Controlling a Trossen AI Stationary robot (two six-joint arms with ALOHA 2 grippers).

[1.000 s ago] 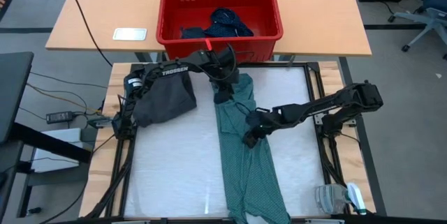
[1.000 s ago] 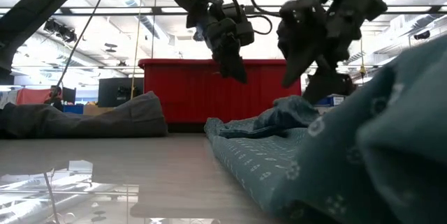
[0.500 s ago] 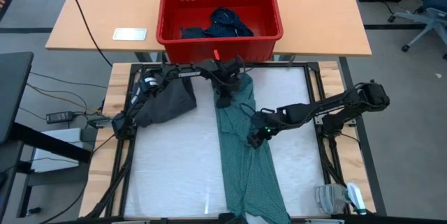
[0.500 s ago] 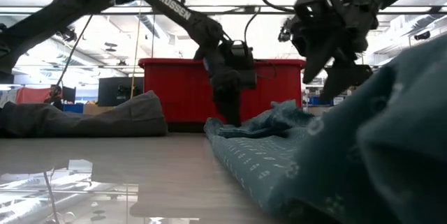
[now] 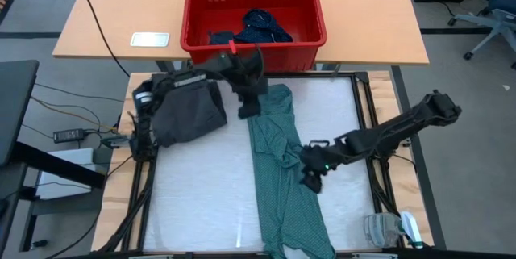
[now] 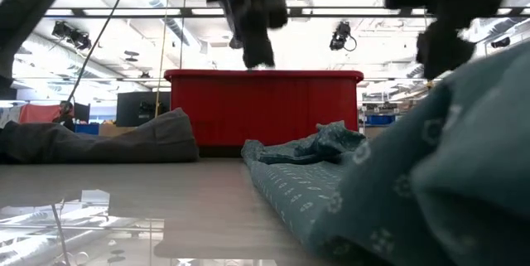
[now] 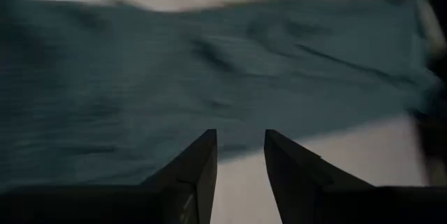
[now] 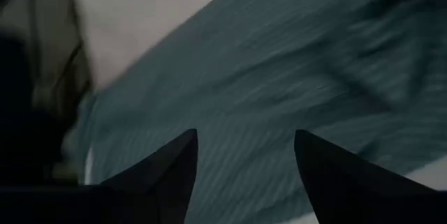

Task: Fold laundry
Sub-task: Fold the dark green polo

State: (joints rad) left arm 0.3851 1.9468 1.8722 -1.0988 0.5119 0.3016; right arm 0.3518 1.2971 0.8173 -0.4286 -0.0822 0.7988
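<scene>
Lying in a long rumpled strip from the counter's [image 5: 193, 202] near edge up to its far side, the teal shirt [image 5: 284, 194] looks light, limp and prone to bunching, so I judge an edge, hem or collar the best place to pinch. The right gripper [image 5: 310, 180] hovers over the shirt's right edge at mid-length, its arm stretched low from the right, fingers spread wide and holding nothing. Farther back, the left gripper [image 5: 246, 110] hangs raised above the shirt's far end, fingers narrowly parted and empty. The charcoal piece [image 5: 189, 114] lies folded far left; 1 red basket [image 5: 314, 17] beyond holds navy cloth [image 5: 262, 25].
</scene>
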